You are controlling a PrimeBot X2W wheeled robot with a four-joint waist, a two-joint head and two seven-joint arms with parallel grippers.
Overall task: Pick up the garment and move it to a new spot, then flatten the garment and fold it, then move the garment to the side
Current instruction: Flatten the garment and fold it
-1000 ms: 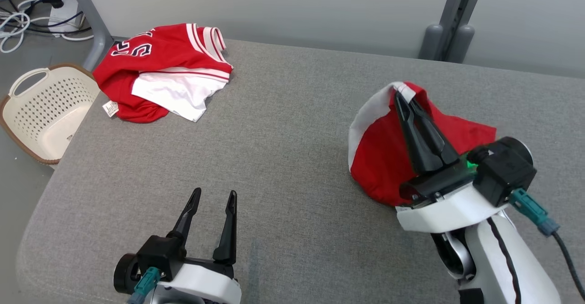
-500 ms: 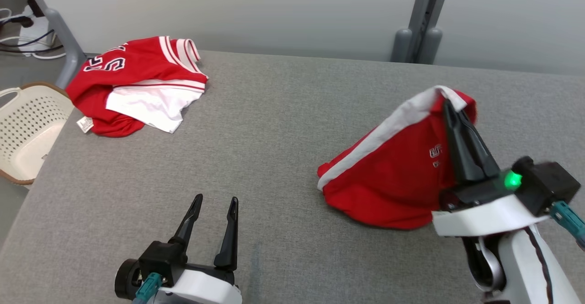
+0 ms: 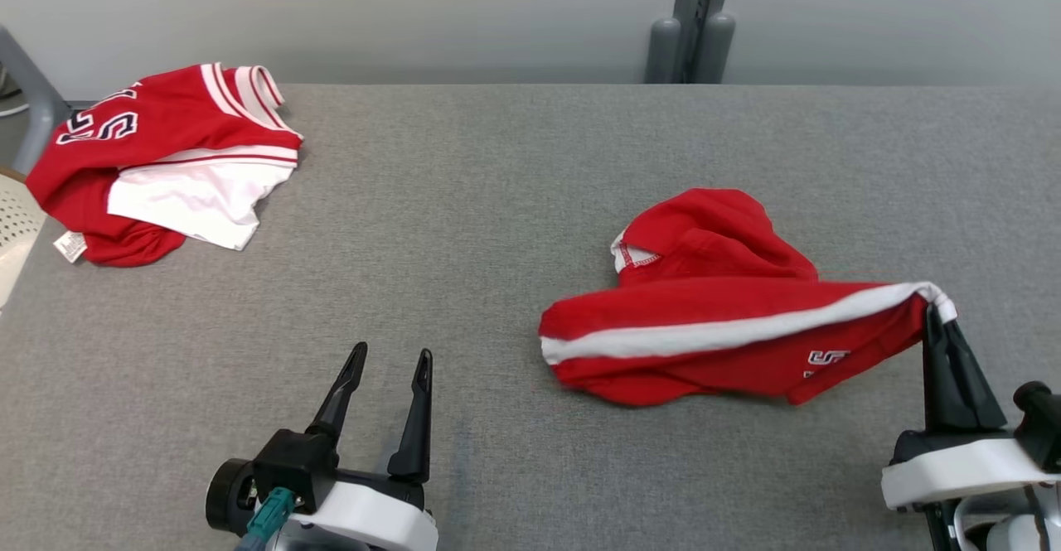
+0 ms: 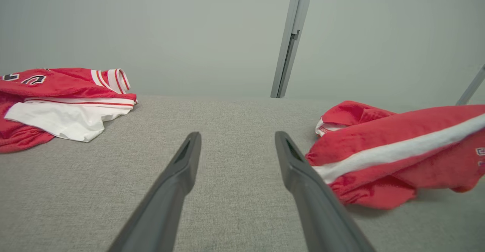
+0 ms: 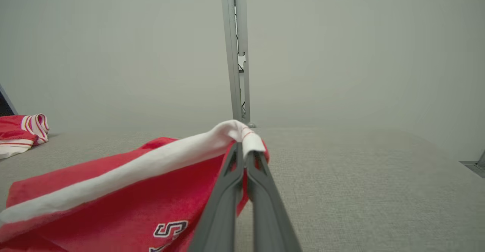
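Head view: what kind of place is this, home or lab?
Probably a robot test lab, not a home: a grey fabric-topped table against a bare wall, a metal frame post behind it, and practice clothing, a jersey and a red garment held by the right claw.

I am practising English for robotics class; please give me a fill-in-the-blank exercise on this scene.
The right tool is shut on the ____ stripe of the red garment.
The left tool is ____ and holds nothing.
A second jersey lies near the far ____ corner of the table.
Missing words: white; open; left.
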